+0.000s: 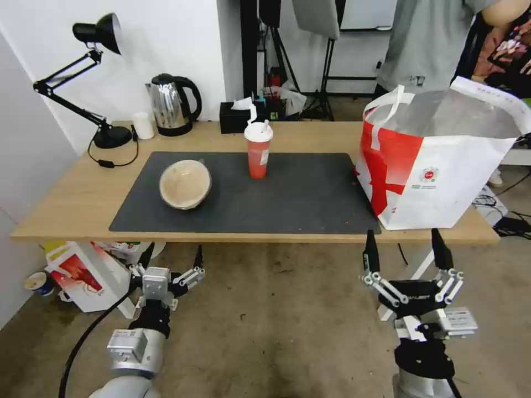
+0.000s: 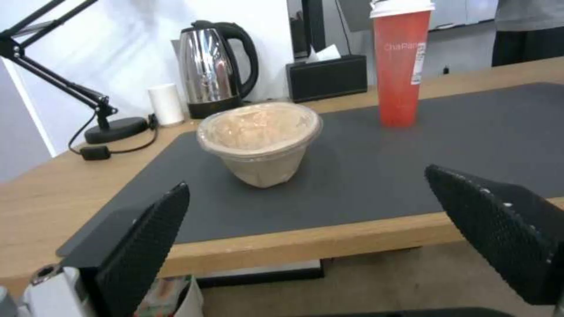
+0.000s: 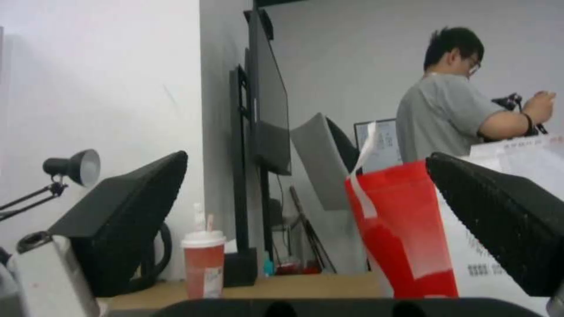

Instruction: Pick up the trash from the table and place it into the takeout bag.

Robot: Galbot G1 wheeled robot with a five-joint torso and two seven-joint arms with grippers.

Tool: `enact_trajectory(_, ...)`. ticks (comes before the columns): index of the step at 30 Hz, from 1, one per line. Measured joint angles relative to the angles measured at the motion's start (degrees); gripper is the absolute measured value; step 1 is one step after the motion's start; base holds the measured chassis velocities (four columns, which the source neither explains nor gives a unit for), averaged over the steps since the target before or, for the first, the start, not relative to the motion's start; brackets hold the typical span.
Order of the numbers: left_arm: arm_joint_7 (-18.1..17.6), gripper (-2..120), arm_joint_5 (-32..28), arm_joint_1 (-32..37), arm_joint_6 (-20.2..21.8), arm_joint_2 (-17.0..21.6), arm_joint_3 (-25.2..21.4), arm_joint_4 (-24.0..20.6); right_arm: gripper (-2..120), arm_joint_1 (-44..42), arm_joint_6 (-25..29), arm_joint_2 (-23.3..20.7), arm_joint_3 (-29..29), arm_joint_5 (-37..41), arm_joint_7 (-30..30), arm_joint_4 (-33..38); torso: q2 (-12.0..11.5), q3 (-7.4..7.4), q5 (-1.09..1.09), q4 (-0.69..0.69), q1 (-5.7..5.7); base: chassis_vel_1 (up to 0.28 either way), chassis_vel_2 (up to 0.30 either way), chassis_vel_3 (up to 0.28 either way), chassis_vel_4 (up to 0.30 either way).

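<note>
While nothing was grabbed yet: two pieces of trash left on the tabletop point(image 1: 72, 199)
Left end effector point(image 1: 172, 260): spread wide, empty, low in front of the tabletop edge
Right end effector point(image 1: 406, 243): spread too, empty, just below the takeout bag point(image 1: 437, 166)
Tan lidded bowl point(image 1: 185, 184): on the mat, up and ahead of the left end effector
Red cup point(image 1: 258, 150): upright, mid-mat, farther back
Tip: probably best squeezed gently around the bowl's wall, kept level
</note>
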Motion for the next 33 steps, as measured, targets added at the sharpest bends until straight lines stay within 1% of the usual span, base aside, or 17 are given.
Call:
enact_trajectory(8,0.0,100,0.0,0.0,0.0,0.0,0.0,0.0,100,-1.4,2.1,0.6,-1.8,-1.4,1.6,-1.2,0.0,0.0,0.0,0.0,0.0,0.0,0.0,0.0,0.0)
enact_trajectory(20,0.0,100,0.0,0.0,0.0,0.0,0.0,0.0,100,-1.9,2.5,1.1,-2.7,-2.4,1.8,-1.2,0.0,0.0,0.0,0.0,0.0,0.0,0.0,0.0,0.0)
enact_trajectory(25,0.0,100,0.0,0.0,0.0,0.0,0.0,0.0,100,-1.9,2.2,0.3,-3.6,-2.5,0.6,-0.1,0.0,0.0,0.0,0.0,0.0,0.0,0.0,0.0,0.0)
enact_trajectory(26,0.0,100,0.0,0.0,0.0,0.0,0.0,0.0,100,-1.5,1.2,-0.4,-3.9,-1.8,-0.7,0.5,0.0,-0.01,0.0,-0.01,0.0,0.0,0.0,0.0,0.0)
enact_trajectory(27,0.0,100,0.0,0.0,0.0,0.0,0.0,0.0,100,-1.5,1.2,-0.4,-3.9,-1.8,-0.7,0.5,0.0,-0.01,0.0,-0.01,0.0,0.0,0.0,0.0,0.0)
enact_trajectory(29,0.0,100,0.0,0.0,0.0,0.0,0.0,0.0,100,0.7,-2.7,-2.3,-4.0,1.3,-3.7,1.9,0.0,0.0,0.01,0.0,0.0,0.0,0.0,0.0,0.0)
enact_trajectory(31,0.0,100,0.0,0.0,0.0,0.0,0.0,0.0,100,3.6,-7.2,-4.0,-4.0,3.8,-5.3,3.6,0.0,0.0,0.01,0.0,0.0,0.0,0.0,0.0,0.0)
enact_trajectory(32,0.0,100,0.0,0.0,0.0,0.0,0.0,0.0,100,3.6,-7.2,-4.0,-4.0,3.8,-5.3,3.6,0.0,0.0,0.01,0.0,0.0,0.0,0.0,0.0,0.0)
enact_trajectory(33,0.0,100,0.0,0.0,0.0,0.0,0.0,0.0,100,5.7,-10.8,-5.6,-4.0,5.7,-6.0,4.8,0.0,0.0,0.01,0.01,0.0,0.0,0.0,0.0,0.0)
